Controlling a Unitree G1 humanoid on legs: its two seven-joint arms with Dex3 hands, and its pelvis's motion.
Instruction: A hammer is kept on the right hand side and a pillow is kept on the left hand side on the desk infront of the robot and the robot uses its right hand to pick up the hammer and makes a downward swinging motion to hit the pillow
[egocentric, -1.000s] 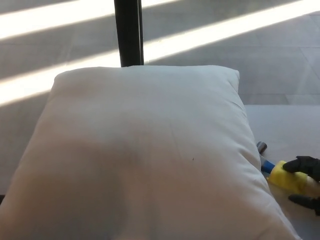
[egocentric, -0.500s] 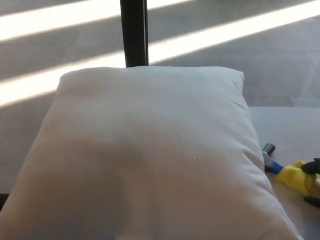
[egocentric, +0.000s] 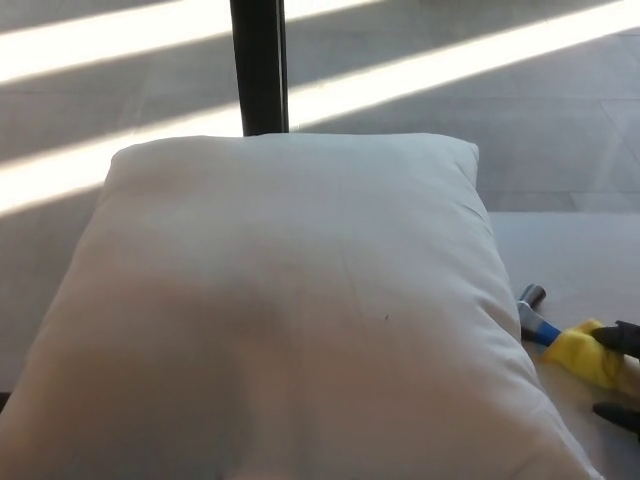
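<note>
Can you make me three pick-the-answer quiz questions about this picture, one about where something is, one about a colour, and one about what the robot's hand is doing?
1. Where is the blue-and-yellow hammer?
A. on the pillow
B. right of the big white fabric pillow
C. left of it

2. What colour is the grip?
A. yellow
B. red
C. green

3. The black right hand is:
A. far away
B. on the pillow
C. at the grip

Answers: 1 B, it lies by the pillow's right edge on the pale desk. 2 A, the grip is yellow. 3 C, black fingers sit at the yellow grip.
</note>
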